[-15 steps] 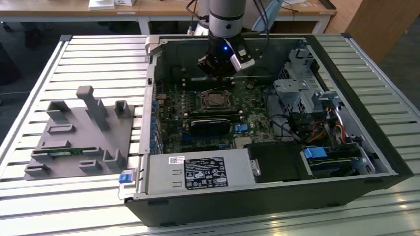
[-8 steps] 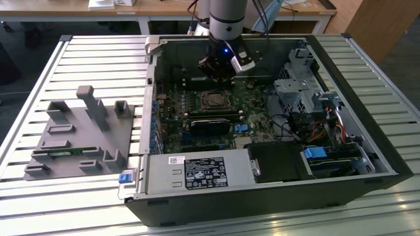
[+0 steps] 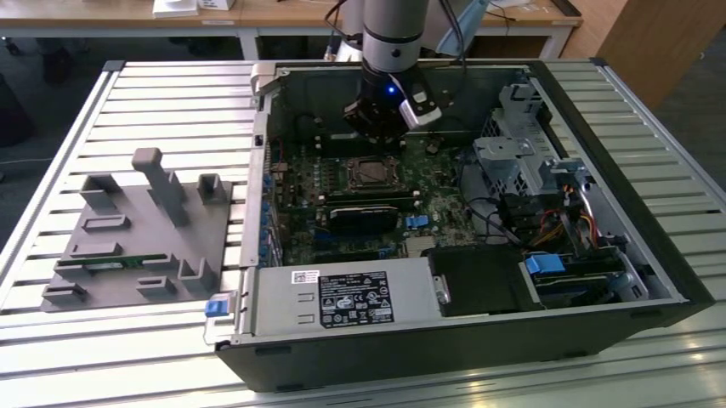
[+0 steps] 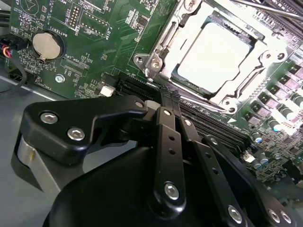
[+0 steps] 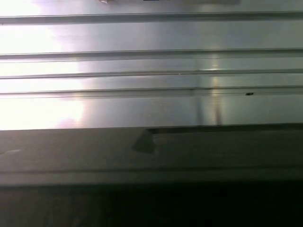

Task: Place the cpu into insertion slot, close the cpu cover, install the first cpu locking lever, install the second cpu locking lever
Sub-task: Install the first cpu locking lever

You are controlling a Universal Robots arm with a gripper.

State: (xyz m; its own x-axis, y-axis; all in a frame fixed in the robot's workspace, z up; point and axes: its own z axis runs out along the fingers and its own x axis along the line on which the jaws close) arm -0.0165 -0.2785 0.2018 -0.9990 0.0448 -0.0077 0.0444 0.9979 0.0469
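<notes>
The cpu [image 4: 215,54] lies flat in the insertion slot [image 3: 372,172] on the green motherboard, its pale metal top showing through the square opening of the cpu cover [image 4: 161,56]. The cover's silvery frame is down around the chip. Thin metal levers [image 4: 248,84] lie low along the socket's sides; whether they are latched I cannot tell. My gripper [image 3: 380,136] hangs inside the open computer case just behind the socket. In the second wrist view its black fingers [image 4: 166,127] meet at the gripper's tip [image 4: 163,97], shut with nothing held, a short way from the socket's edge.
The case walls [image 3: 533,76] ring the board. A drive cage [image 3: 511,157] and cables stand at the exterior view's right, a power supply [image 3: 340,302] at the front. A grey fixture [image 3: 148,229] sits on the ribbed table [image 5: 151,61] outside. A coin battery [image 4: 47,45] is near the fingers.
</notes>
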